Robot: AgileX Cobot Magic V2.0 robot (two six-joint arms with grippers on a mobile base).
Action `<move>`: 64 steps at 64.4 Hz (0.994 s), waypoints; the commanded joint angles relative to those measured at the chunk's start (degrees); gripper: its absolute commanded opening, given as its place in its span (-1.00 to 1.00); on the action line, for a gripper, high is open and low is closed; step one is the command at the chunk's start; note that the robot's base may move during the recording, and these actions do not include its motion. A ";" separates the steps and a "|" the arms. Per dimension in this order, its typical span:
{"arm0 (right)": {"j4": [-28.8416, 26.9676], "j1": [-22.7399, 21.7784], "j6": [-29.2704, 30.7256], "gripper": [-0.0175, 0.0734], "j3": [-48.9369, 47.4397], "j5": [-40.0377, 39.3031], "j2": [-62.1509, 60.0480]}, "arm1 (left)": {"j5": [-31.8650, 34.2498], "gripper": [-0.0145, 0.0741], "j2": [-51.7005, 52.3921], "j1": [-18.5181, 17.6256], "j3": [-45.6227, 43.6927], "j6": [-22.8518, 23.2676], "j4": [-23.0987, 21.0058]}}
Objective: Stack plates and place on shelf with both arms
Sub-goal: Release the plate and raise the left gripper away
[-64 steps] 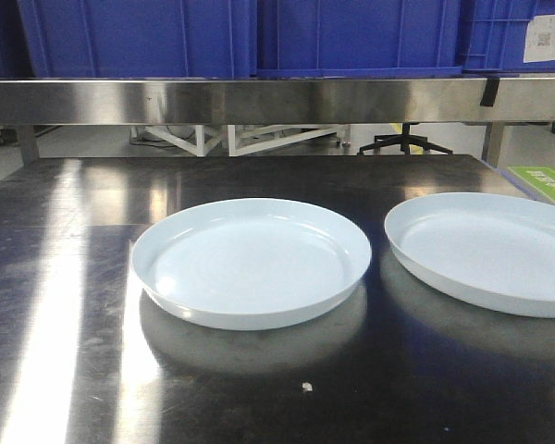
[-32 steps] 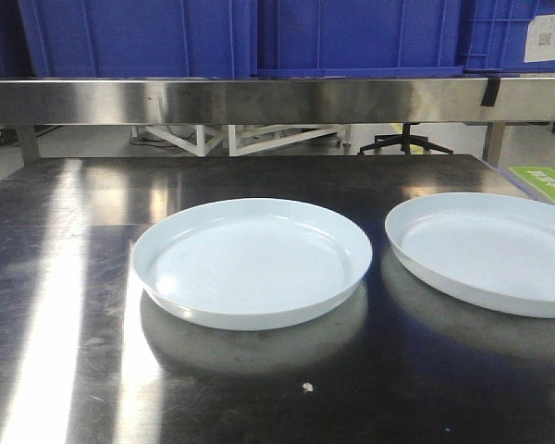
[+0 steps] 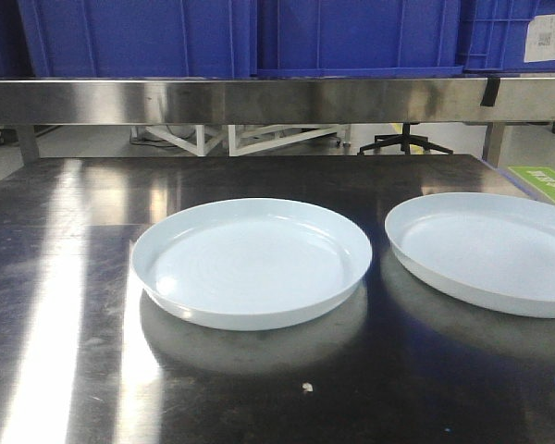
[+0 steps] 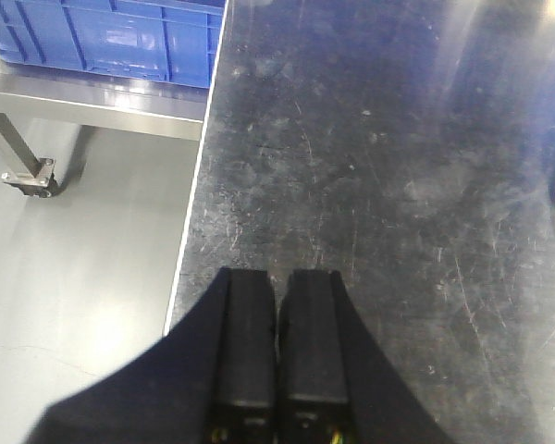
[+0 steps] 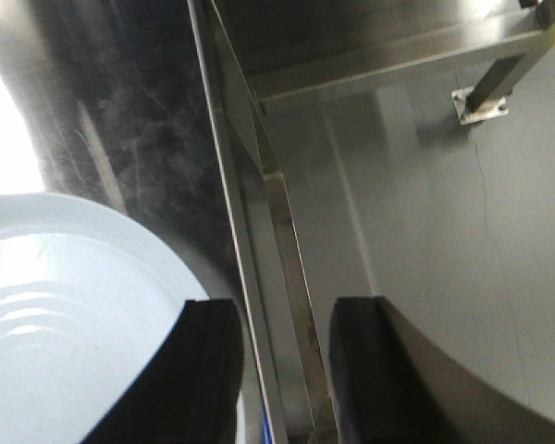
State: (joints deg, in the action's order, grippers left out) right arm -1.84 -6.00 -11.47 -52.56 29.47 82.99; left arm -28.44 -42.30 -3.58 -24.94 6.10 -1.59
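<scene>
Neither plate has moved since the earlier frames. Left jaws are clenched on nothing above the bare surface [image 4: 370, 185]. Right jaws stand released at the right plate's [image 3: 486, 250] rim. It lies apart from the left plate [image 3: 252, 262], unstacked. The shelf [image 3: 259, 100] holds neither plate, so the whole task remains.

Dark scratched metal table [image 3: 65, 277], one pale plate [image 3: 252, 264] at centre, second plate [image 3: 486, 250] just beside it, not touching

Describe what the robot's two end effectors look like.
The left end effector has two matte black, blocky, flat-tipped fingers with a dark wedge-shaped body behind them. The right end effector shows two similar black fingers with squared tips. Small coloured spots are visible at the base of the left fingers.
</scene>
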 commanded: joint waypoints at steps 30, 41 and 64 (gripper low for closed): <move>0.55 1.51 0.33 0.19 -3.54 0.84 2.93 | 3.59 -0.48 0.32 0.01 -1.52 0.54 -0.15; 0.55 2.04 0.33 0.19 -3.54 1.59 3.80 | 3.59 -0.48 0.32 0.01 -1.52 0.54 -0.15; 0.55 3.42 0.33 0.19 -3.54 2.53 4.94 | 3.59 -0.48 0.32 0.01 -1.52 0.54 -0.15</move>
State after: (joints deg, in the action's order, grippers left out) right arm -1.73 -2.60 -11.47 -54.36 33.07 89.08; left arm -28.44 -42.30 -3.58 -24.94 6.19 -1.59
